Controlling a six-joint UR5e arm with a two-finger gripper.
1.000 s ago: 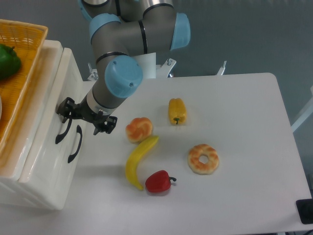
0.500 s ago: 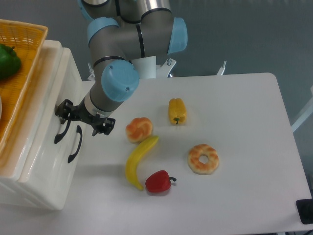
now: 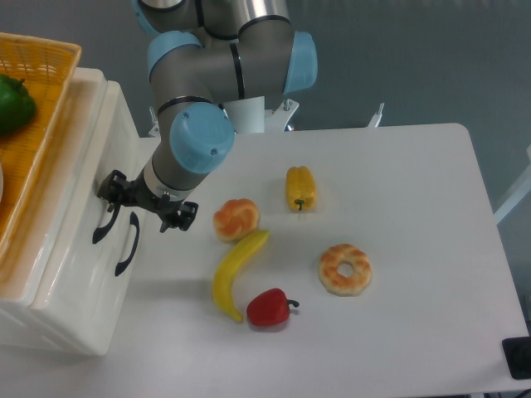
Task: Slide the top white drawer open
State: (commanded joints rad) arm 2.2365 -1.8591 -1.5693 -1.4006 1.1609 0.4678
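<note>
The white drawer unit [image 3: 79,274] stands at the left, its front facing right. The top white drawer [image 3: 83,207] is closed, and its curved black handle [image 3: 103,225] lies left of the lower drawer's handle [image 3: 126,245]. My gripper [image 3: 146,201] is right at the front, open, with its fingers spread wide. One finger [image 3: 111,186] sits at the upper end of the top handle. The other finger [image 3: 182,216] hangs over the table to the right. Whether the finger touches the handle cannot be told.
An orange basket [image 3: 41,58] with a green pepper [image 3: 12,104] sits on top of the unit. On the table lie a bread roll [image 3: 236,218], a yellow pepper [image 3: 300,188], a banana [image 3: 232,272], a red pepper [image 3: 269,308] and a bagel [image 3: 345,269].
My gripper has stayed in place at the drawer front. The drawer shows no movement.
</note>
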